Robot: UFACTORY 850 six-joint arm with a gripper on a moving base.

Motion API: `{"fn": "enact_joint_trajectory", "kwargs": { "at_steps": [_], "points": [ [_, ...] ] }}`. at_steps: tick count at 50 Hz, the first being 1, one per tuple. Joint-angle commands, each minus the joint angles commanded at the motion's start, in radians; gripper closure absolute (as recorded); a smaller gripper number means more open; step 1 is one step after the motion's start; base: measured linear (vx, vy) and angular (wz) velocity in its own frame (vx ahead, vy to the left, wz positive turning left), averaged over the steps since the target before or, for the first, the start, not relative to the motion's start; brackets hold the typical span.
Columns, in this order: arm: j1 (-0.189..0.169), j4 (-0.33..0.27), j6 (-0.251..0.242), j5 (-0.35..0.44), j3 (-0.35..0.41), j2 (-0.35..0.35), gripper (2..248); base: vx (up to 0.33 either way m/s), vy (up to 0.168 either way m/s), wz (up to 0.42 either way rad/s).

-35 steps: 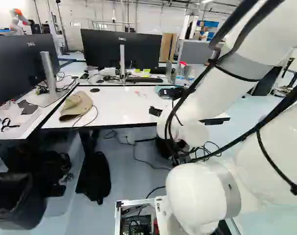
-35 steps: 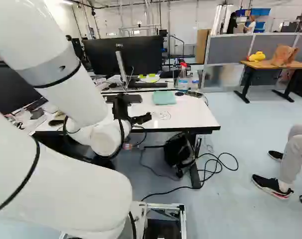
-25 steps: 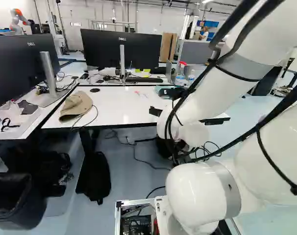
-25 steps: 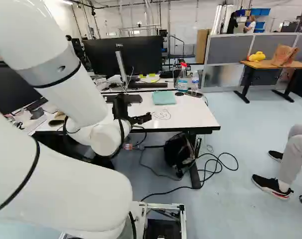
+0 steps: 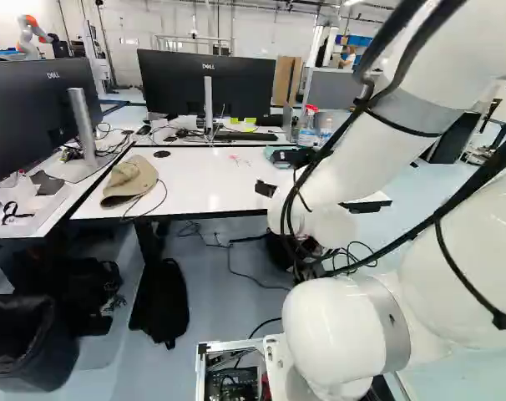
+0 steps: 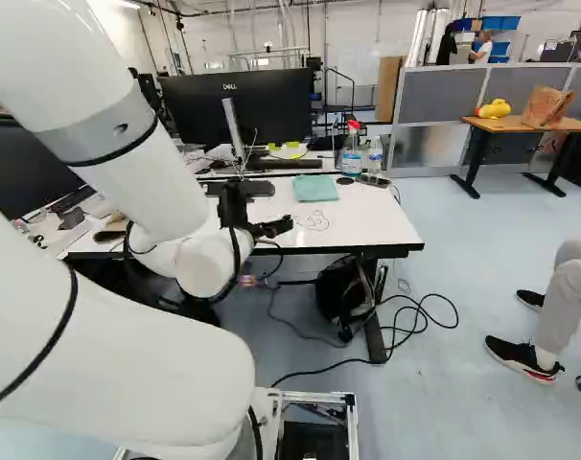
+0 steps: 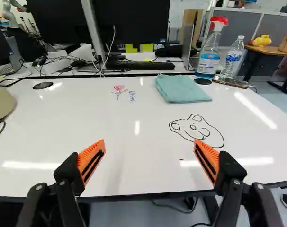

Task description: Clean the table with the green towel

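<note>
- The end effector (image 7: 149, 145) is spread wide, nothing between its fingers, above the near side of the counter (image 7: 101, 127).
- Ahead and to the right, a black drawing (image 7: 198, 130) marks the surface.
- Beyond it lies the green towel (image 7: 180, 89), folded, toward the far edge; the spray bottle (image 7: 210, 59) stands just past it.
- The step looks like reaching for the towel, wiping not begun.
- Next likely calls for going forward and right, lowering, then pinching the cloth.
</note>
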Motion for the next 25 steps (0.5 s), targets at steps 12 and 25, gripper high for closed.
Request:
{"fn": "enact_joint_trajectory", "kwargs": {
  "at_steps": [12,25],
  "points": [
    [-0.035,0.0,0.0,0.0,-0.049,-0.023,3,0.0,0.0,0.0],
    [-0.068,0.0,0.0,0.0,-0.11,-0.055,3,0.0,0.0,0.0]
  ]
}}
